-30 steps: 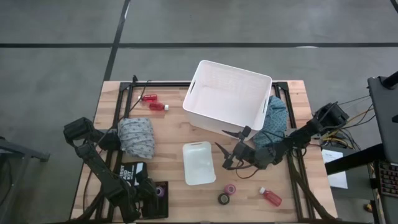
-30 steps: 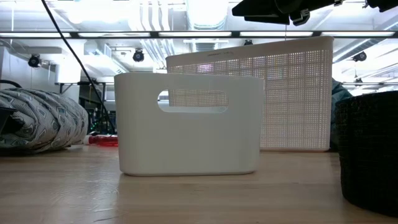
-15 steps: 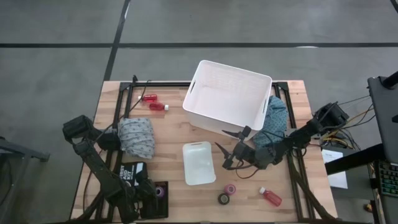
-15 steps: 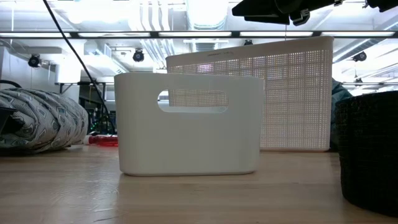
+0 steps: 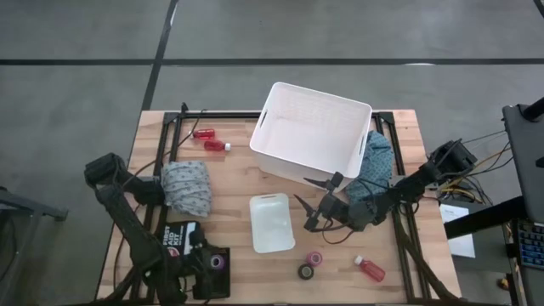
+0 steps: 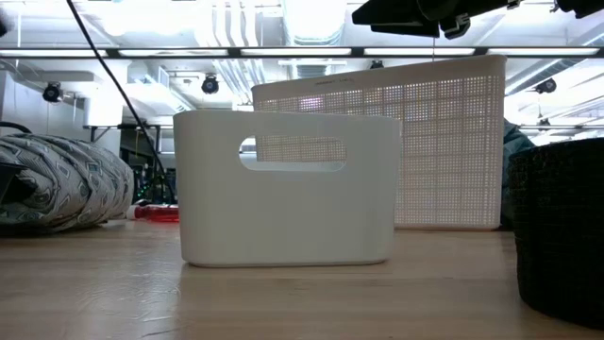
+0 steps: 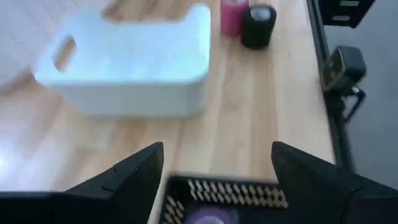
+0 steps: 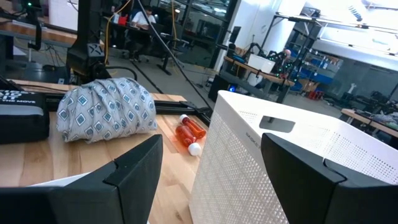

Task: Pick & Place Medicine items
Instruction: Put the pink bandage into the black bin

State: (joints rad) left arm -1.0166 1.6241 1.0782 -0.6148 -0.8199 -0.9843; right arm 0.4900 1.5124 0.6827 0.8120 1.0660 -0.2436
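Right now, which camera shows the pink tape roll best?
The left wrist view: the pink roll stands large beside the dark roll, past the small bin. The high view shows it tiny. The low and right wrist views don't show it.

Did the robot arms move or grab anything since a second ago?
Only the left arm moved a little: its gripper mainly rose, over the black tray with a purple roll. Nothing was grabbed or let go. The right gripper, bottles and baskets stayed put.

Grey floor [image 5: 85, 51] with dark lines; seemingly workbenches [image 8: 261, 65] under bright ceiling lights [image 6: 311, 24].
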